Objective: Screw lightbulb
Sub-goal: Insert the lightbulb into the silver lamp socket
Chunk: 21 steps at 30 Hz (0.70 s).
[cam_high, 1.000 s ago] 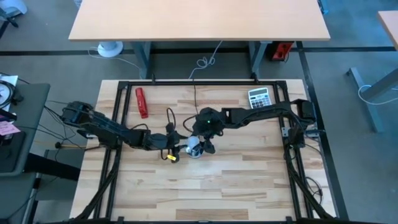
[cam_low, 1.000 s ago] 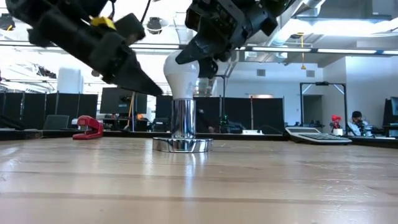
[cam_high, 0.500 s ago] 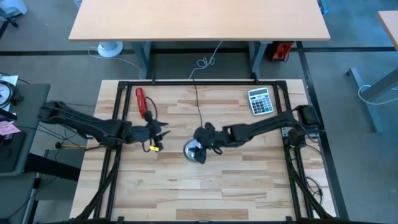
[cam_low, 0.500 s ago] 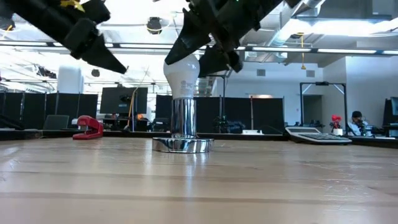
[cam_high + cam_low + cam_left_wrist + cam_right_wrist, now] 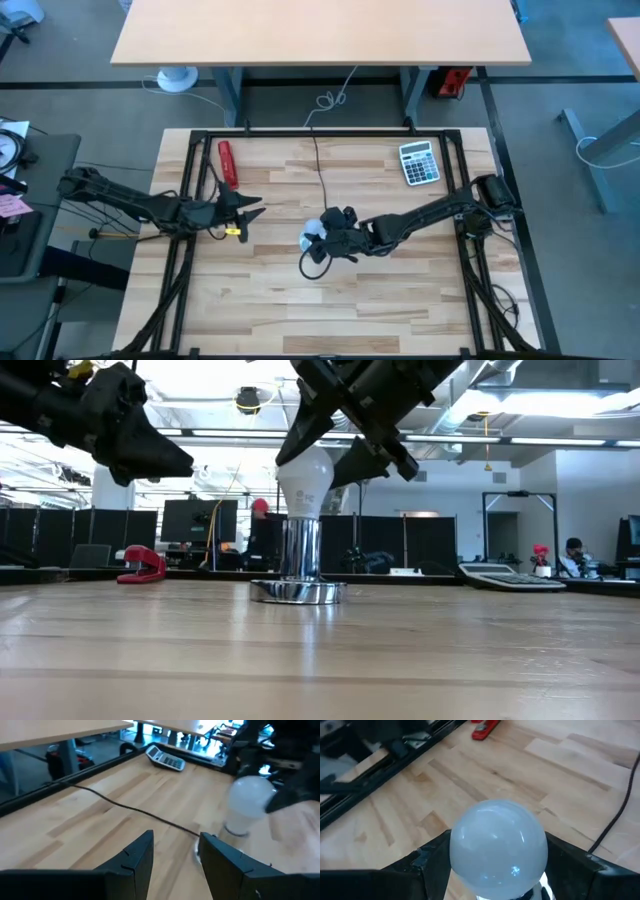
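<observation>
**Left arm clear, right arm alone on the bulb**

My left gripper [image 5: 252, 209] has pulled back to the table's left edge, fingers spread and empty. My right gripper [image 5: 322, 238] has swung round, its fingers now straddling the lightbulb [image 5: 305, 480]; I cannot tell if they pinch. The bulb stands upright in the socket [image 5: 297, 567], mid-table, so turning looks next.

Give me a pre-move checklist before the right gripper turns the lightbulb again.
1. Lightbulb seated upright in the socket: ok.
2. Right gripper fingers on both sides of the lightbulb: ok; firm contact: cannot tell.
3. Left gripper drawn aside, open, away from the socket: ok.
4. Socket base flat on the table: ok.
5. Black cord free of both arms: ok.
6. Thread fully home: cannot tell.
</observation>
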{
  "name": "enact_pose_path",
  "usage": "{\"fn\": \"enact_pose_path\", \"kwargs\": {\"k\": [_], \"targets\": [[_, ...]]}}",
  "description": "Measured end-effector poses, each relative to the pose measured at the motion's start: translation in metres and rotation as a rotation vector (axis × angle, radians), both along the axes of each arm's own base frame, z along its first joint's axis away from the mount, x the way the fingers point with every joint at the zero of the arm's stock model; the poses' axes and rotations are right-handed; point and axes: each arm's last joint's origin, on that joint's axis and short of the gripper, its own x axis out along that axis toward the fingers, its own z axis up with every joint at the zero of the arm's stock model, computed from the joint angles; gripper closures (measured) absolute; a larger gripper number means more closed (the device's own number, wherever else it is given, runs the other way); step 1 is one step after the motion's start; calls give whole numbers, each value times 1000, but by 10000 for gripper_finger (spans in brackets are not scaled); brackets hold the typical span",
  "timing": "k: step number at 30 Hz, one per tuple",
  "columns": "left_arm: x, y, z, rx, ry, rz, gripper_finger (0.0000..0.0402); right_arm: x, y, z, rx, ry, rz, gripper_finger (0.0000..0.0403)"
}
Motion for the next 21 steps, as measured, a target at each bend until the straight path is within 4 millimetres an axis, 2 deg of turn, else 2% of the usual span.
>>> {"fn": "enact_pose_path", "kwargs": {"k": [11, 21], "targets": [[10, -17, 2, -14, -67, -112, 254, 0, 0, 0, -15, -27, -58, 127], [17, -35, -13, -23, 20, -213, 254, 1, 1, 2, -37, -13, 12, 127]]}}
